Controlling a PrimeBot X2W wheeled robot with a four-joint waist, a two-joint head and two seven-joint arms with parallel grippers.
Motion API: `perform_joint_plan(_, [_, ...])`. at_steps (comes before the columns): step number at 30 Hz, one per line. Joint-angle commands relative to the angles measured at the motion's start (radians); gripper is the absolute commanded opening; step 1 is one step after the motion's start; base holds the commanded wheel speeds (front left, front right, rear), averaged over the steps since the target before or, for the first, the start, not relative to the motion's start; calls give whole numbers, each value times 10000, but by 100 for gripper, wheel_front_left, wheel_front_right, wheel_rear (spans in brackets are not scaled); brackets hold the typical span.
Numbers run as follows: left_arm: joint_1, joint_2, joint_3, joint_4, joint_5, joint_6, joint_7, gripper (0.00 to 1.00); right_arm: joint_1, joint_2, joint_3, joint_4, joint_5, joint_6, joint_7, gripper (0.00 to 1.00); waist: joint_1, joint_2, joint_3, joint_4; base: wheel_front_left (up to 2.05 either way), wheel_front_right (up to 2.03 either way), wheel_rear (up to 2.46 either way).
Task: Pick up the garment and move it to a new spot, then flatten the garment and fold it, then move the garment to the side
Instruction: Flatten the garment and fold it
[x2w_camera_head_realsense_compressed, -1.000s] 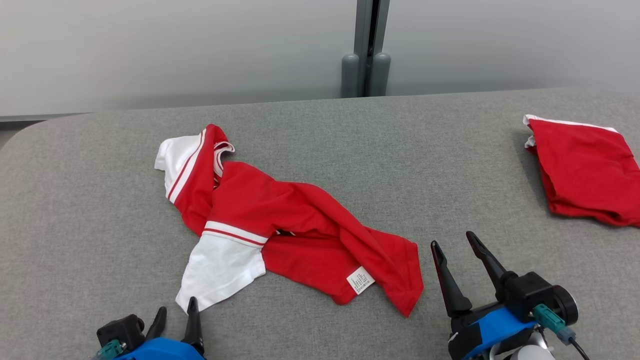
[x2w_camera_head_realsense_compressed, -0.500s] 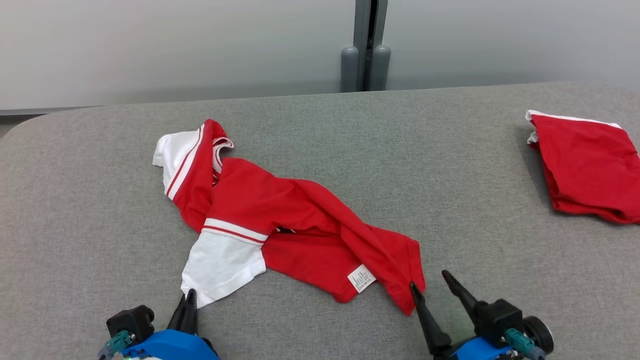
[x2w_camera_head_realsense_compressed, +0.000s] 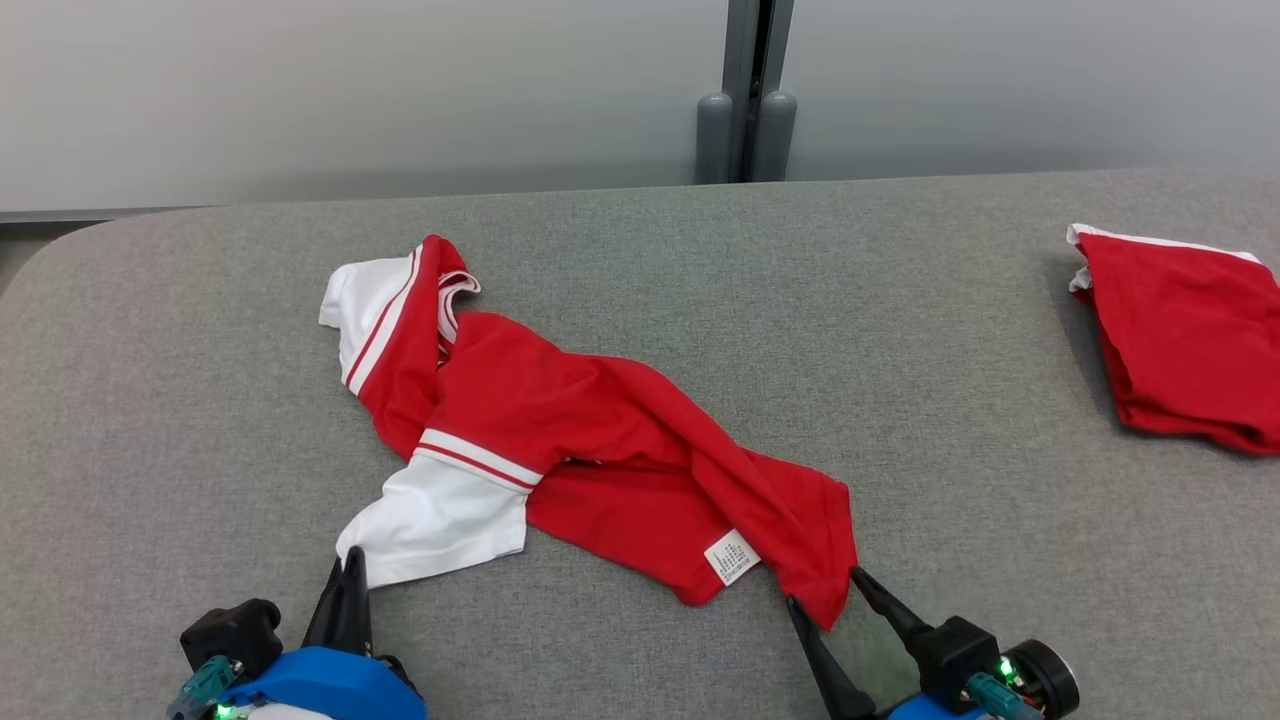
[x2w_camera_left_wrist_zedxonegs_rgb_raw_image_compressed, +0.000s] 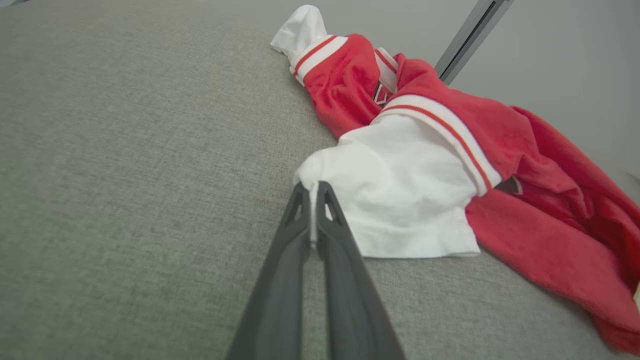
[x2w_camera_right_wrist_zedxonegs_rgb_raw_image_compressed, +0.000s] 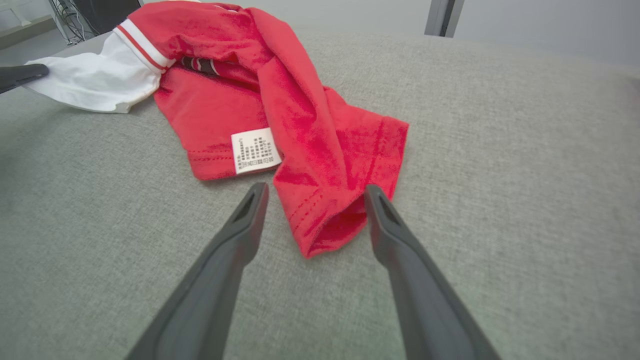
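The garment (x2w_camera_head_realsense_compressed: 560, 420) is a crumpled red shirt with white, red-striped sleeves, lying across the middle of the grey table (x2w_camera_head_realsense_compressed: 200, 330). My left gripper (x2w_camera_head_realsense_compressed: 348, 562) is shut on the near corner of its white sleeve (x2w_camera_left_wrist_zedxonegs_rgb_raw_image_compressed: 400, 195), a thin fold of white cloth pinched between the fingertips (x2w_camera_left_wrist_zedxonegs_rgb_raw_image_compressed: 325, 192). My right gripper (x2w_camera_head_realsense_compressed: 825, 588) stands open, its two fingers on either side of the red hem corner (x2w_camera_right_wrist_zedxonegs_rgb_raw_image_compressed: 330, 220) that rests on the table. A white care label (x2w_camera_right_wrist_zedxonegs_rgb_raw_image_compressed: 255, 150) lies just left of that corner.
A second red garment (x2w_camera_head_realsense_compressed: 1185, 335), folded, lies at the table's far right edge. A grey post (x2w_camera_head_realsense_compressed: 748, 95) stands behind the table against the pale wall. The table's rounded left corner (x2w_camera_head_realsense_compressed: 40, 260) shows at the upper left.
My left gripper has shut on the white sleeve corner and tugged it slightly leftward. My right gripper has moved left and down, and now straddles the red hem corner. The camera has shifted a little.
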Motion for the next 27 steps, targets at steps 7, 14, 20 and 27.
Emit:
perform_joint_plan(7, [130,45,-76,-371,-50,133,106,0,-603,-8,-55,616,-586,1,-123,100,-1,0,29,97,0,0,0])
perform_joint_plan(14, [216,63,-114,-547,-130,182,169,0,-937,-7,-115,1352,-813,1,-69,0,-1,0,40,104,0,0,0])
perform_joint_plan(20, [140,132,-146,-780,-122,182,38,0,-1348,-6,-322,1468,-919,1,-150,0,-1,0,37,39,0,0,0])
perform_joint_plan(27, [-298,331,-52,-1839,-97,103,-307,0,-1961,-46,-1133,214,-1420,1,-254,0,-1,0,-147,-61,0,0,0])
